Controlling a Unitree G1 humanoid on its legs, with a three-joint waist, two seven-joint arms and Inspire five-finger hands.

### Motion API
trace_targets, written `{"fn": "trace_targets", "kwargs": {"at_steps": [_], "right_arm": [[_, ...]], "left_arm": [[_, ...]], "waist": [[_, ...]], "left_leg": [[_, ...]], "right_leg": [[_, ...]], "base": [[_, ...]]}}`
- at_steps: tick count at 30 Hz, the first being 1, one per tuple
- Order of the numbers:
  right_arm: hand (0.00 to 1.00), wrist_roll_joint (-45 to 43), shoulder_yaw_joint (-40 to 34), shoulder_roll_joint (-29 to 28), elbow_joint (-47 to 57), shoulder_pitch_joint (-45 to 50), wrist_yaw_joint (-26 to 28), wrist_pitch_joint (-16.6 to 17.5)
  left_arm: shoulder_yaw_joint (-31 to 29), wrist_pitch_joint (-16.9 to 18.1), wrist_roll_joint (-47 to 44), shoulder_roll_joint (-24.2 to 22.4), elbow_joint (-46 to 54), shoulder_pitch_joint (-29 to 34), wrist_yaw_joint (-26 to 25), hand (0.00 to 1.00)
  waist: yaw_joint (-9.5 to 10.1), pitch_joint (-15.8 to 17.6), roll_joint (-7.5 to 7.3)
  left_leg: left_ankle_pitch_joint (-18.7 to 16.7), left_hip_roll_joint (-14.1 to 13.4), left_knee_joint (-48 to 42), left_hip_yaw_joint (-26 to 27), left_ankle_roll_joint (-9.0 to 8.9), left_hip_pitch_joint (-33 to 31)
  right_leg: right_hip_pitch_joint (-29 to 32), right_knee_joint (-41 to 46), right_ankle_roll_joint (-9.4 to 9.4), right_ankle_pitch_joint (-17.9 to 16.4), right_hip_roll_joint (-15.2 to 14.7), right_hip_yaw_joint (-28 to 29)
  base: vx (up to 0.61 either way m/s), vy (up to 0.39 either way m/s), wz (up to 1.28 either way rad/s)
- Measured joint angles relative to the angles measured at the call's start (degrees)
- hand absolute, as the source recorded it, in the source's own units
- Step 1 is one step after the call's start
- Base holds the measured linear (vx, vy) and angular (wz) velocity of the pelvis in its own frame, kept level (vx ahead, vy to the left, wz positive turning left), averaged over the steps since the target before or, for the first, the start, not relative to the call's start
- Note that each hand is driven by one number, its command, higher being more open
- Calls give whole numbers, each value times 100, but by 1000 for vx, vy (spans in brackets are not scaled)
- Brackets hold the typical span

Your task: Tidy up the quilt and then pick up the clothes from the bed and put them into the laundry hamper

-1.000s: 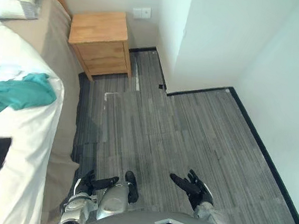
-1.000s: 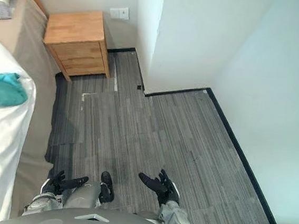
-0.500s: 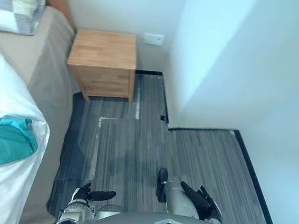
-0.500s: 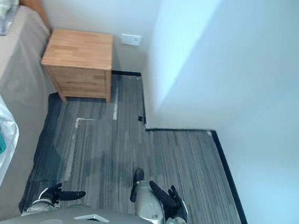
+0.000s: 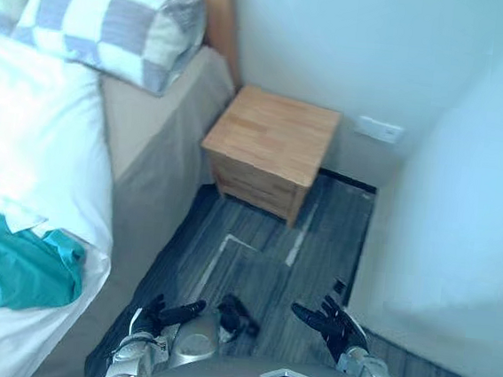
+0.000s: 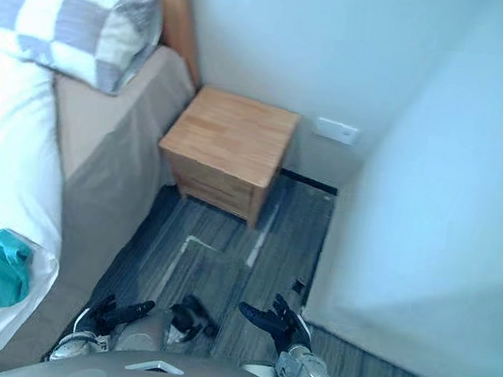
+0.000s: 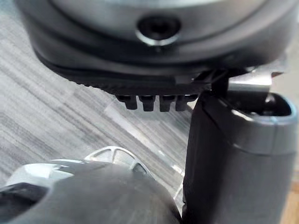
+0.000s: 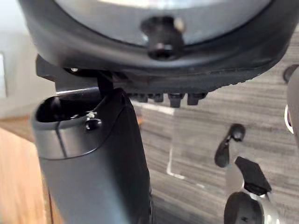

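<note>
Clothes on quilt, left hand apart — empty

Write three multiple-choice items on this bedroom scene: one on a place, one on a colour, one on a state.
1. Where is the wooden nightstand relative to the bed?
A) beside its head
B) at its foot
C) on top of it

2. What colour is the garment on the white quilt?
A) red
B) teal
C) yellow

3. How are the left robot hand and right robot hand?
A) both shut on cloth
B) one holds the garment
C) both open, empty

Answers:
1 A: it stands on the floor at the pillow end.
2 B: the cloth is blue-green.
3 C: fingers extended over the floor, holding nothing.
</note>
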State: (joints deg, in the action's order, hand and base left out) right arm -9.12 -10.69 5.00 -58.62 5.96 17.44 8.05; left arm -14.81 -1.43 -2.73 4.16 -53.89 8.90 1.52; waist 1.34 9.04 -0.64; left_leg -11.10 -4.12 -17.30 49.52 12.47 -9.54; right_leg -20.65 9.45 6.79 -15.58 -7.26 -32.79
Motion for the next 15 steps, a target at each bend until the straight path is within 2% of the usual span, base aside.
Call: {"fn": "trace_targets", "kwargs": {"at_steps": [1, 2, 3, 4, 5, 6, 7, 8, 10, 11, 12, 13, 14, 15], "right_arm": [[100, 114, -15, 10, -61, -86, -55, 0], [100, 167, -17, 26, -111, -152, -60, -1], [100, 196, 3, -40, -195, -306, -57, -25], [100, 195, 26, -97, -234, -318, -57, -30], [100, 195, 46, -99, -212, -336, -52, -13], [100, 185, 129, -111, -82, -338, -57, 15], [100, 182, 184, -121, 96, -282, -64, 53], [100, 86, 259, -170, 297, -175, -101, 126], [100, -334, 351, -214, 386, -56, -253, 176], [100, -685, 403, -223, 380, -11, -391, 218], [100, -757, 444, -233, 365, 1, -437, 235], [100, -772, 532, -293, 304, 30, -473, 244], [100, -754, 599, -145, 260, -16, -494, 270], [100, -754, 622, -87, 259, -15, -488, 272]], "left_arm": [[180, -58, 35, 59, -27, -11, -15, 100], [225, -69, 57, 83, -35, -18, -16, 100], [281, -94, 99, 183, -104, -76, -17, 100], [505, -118, 101, 298, -215, -176, -32, 100], [625, -125, 106, 320, -259, -208, -50, 100], [823, -114, 110, 330, -295, -224, -84, 100], [935, -96, 106, 352, -290, -245, -76, 100], [999, -71, 97, 373, -294, -344, -56, 100], [995, -4, 110, 266, -314, -461, -44, 100], [867, 30, 69, 143, -294, -457, 33, 100], [859, 61, 51, 137, -286, -443, 24, 100], [848, 172, 51, 182, -279, -409, -10, 100], [838, 314, 33, -16, -352, -386, -133, 100], [835, 380, 21, -144, -355, -354, -159, 100]], "waist": [[-65, -49, 51], [-94, -39, 45], [-176, 17, -43], [-148, 101, -80], [-170, 125, -30], [-202, 114, 43], [-223, 92, 92], [-285, 57, 63], [-354, 43, 42], [-309, 31, 11], [-266, -4, -39], [-223, -106, -219], [-152, -247, 37], [-153, -295, 159]], "left_leg": [[11, 170, 223, -359, 15, 23], [33, 218, 258, -539, -40, 42], [52, 319, 295, -906, -93, 220], [64, 423, 465, -1342, -142, 581], [83, 458, 590, -1596, -173, 774], [121, 460, 827, -2093, -239, 1078], [129, 468, 987, -2480, -306, 1230], [133, 502, 1104, -3160, -411, 1309], [103, 528, 1111, -3857, -560, 1375], [-1, 581, 1078, -4352, -787, 1575], [-53, 609, 1057, -4408, -874, 1662], [-156, 709, 985, -4291, -1042, 1717], [-307, 395, 810, -4125, -1280, 1677], [-318, 269, 761, -3973, -1380, 1624]], "right_leg": [[499, 1272, -70, 76, -236, 145], [815, 1984, -72, 111, -307, 406], [1249, 3022, -98, 50, -348, 862], [1501, 3570, -103, -80, -270, 1132], [1639, 3681, -187, -138, -214, 1234], [1984, 3739, -363, -239, -28, 1460], [2349, 3698, -437, -279, 65, 1679], [2836, 3470, -496, -311, 207, 2128], [3254, 3037, -476, -299, 346, 2857], [3427, 2405, -250, -109, 330, 3431], [3426, 1976, -257, 205, 294, 3573], [3450, 1292, -229, 1001, 182, 3733], [3339, 1344, -296, 915, 258, 3468], [3243, 1195, -323, 933, 301, 3326]], "base": [[589, 15, 124], [727, 34, 143], [616, -2, 158], [608, -54, 172], [542, -164, 185], [512, -189, 183], [628, -326, 252], [407, -303, 266], [414, -371, 257], [431, -405, 191], [433, -403, 171], [400, -364, 101], [384, -315, 85], [426, -312, 89]]}}
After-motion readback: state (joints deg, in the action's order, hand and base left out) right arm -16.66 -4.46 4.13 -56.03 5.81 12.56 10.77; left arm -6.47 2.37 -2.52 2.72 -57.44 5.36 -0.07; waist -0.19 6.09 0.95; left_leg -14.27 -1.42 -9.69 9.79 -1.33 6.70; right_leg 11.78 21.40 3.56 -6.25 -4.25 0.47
